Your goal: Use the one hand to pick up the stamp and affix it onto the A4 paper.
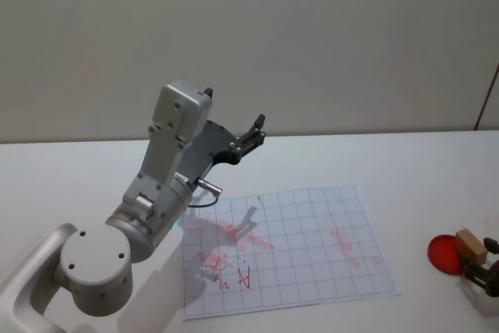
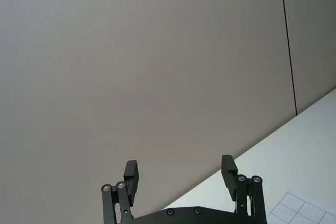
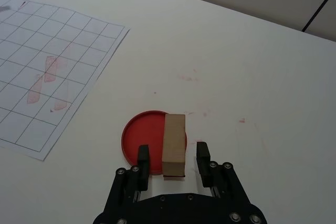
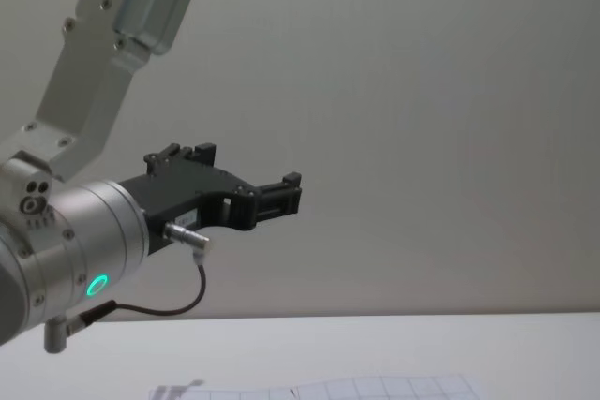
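Note:
The stamp (image 3: 174,142) is a pale wooden block standing at the edge of a round red ink pad (image 3: 139,137), right of the A4 paper (image 3: 47,72). My right gripper (image 3: 172,153) is open, one finger on each side of the stamp with a small gap on both sides. From the head view the stamp (image 1: 470,246) and right gripper (image 1: 485,272) sit at the table's right edge, beside the gridded A4 paper (image 1: 288,247), which carries red stamp marks. My left gripper (image 1: 253,134) hangs open in the air above the paper's far left side, holding nothing.
The left arm's silver wrist (image 4: 84,250) with a green light rises high over the table's left part. Faint red smudges mark the white table (image 3: 241,120) near the ink pad (image 1: 446,253). A plain wall stands behind.

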Robot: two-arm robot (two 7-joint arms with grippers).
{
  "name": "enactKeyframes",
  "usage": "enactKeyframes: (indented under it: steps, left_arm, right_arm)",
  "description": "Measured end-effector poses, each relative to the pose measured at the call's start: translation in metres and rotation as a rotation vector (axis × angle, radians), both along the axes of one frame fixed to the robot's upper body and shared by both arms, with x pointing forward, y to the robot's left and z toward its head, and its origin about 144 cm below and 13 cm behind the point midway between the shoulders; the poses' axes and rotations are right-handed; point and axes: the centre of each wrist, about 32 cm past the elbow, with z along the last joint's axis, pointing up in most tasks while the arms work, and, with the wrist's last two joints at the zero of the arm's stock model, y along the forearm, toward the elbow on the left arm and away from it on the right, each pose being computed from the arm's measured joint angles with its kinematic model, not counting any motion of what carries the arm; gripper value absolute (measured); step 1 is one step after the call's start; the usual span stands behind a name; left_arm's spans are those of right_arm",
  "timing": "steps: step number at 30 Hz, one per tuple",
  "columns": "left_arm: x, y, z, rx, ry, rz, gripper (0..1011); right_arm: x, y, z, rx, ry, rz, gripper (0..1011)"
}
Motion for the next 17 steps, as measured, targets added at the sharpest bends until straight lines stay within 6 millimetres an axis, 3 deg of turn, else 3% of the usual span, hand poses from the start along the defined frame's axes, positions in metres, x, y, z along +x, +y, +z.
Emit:
enactKeyframes:
  steps: [12, 17]
  left_arm:
    - [0.0000, 0.0000, 0.0000, 0.000, 0.000, 0.000, 1001]
    - [0.0000, 0.0000, 0.0000, 0.000, 0.000, 0.000, 1001]
  right_arm:
    - [0.0016, 0.0007, 0.0003, 0.001, -0.005, 0.005, 893]
    - [0.0020, 0.0009, 0.0004, 0.001, -0.006, 0.006, 998]
